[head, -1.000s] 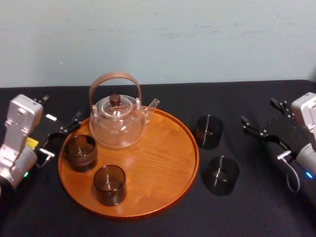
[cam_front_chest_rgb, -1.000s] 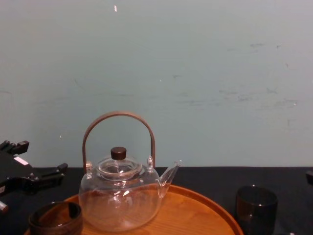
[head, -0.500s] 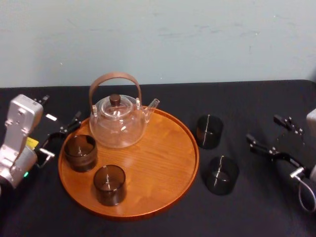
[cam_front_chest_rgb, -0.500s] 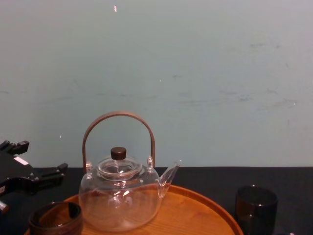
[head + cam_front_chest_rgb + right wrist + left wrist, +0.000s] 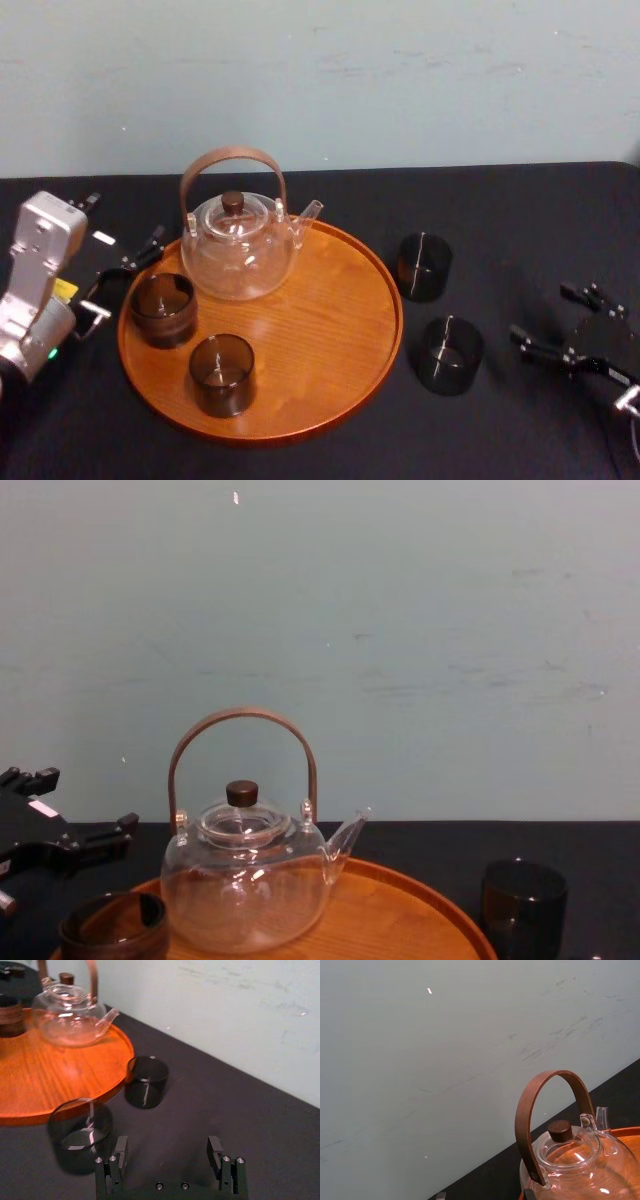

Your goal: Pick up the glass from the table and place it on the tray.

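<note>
Two dark glasses stand on the black table [image 5: 500, 220] just right of the tray: a far glass [image 5: 424, 266] [image 5: 146, 1081] and a near glass [image 5: 449, 354] [image 5: 80, 1130]. The round wooden tray [image 5: 330, 330] [image 5: 45, 1080] holds a glass teapot [image 5: 240, 245] and two more dark glasses [image 5: 163, 308] [image 5: 221, 373]. My right gripper [image 5: 545, 315] [image 5: 167, 1147] hangs open, low over the cloth, right of the near glass and apart from it. My left gripper [image 5: 125, 218] [image 5: 85, 802] rests open at the tray's left edge, holding nothing.
The teapot's brown arched handle [image 5: 240, 730] rises well above the tray. A pale wall [image 5: 400, 80] runs along the table's far edge. Bare cloth lies in front of and behind the right gripper.
My right gripper has come down and back toward the table's near right, its fingers still open. The left arm, the glasses and the tray have stayed put.
</note>
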